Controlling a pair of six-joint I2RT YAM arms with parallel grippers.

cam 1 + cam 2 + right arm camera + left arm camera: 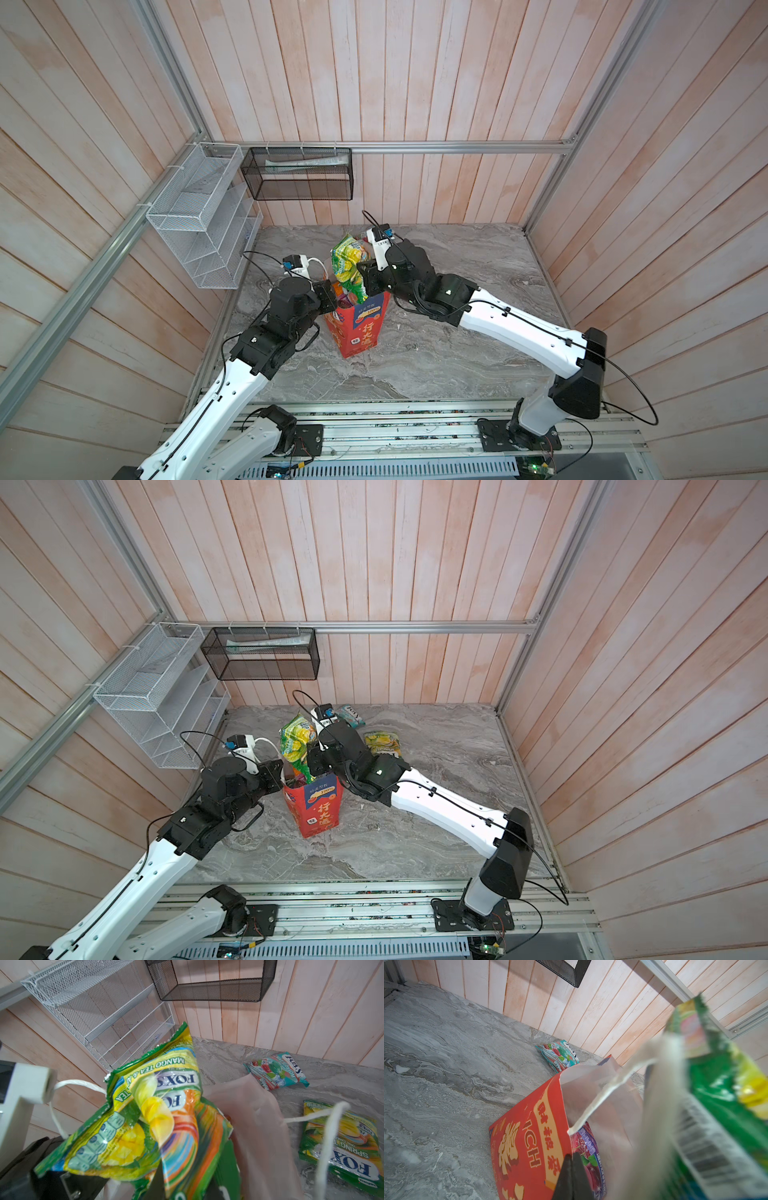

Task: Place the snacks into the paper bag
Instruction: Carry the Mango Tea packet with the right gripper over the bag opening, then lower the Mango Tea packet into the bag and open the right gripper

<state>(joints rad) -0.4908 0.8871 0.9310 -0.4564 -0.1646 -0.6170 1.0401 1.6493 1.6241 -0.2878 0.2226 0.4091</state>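
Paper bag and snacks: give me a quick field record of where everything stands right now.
paper bag: standing, mouth open
left claw: shut, pinching the bag's rim
right claw: shut on mango pouch, lower end at the bag's mouth
inside bag: purple pouch
on table: teal pouch, yellow-green pouch

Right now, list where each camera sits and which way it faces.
Both top views: high at the front, looking down on the paper bag; left arm and right arm show.
Left wrist: beside the bag, looking across its mouth to the teal pouch; the shut left hand pinches the rim.
Right wrist: above the bag, facing the white wire rack; the right hand grips a green pouch.
Shared: both wrist views show the teal pouch.
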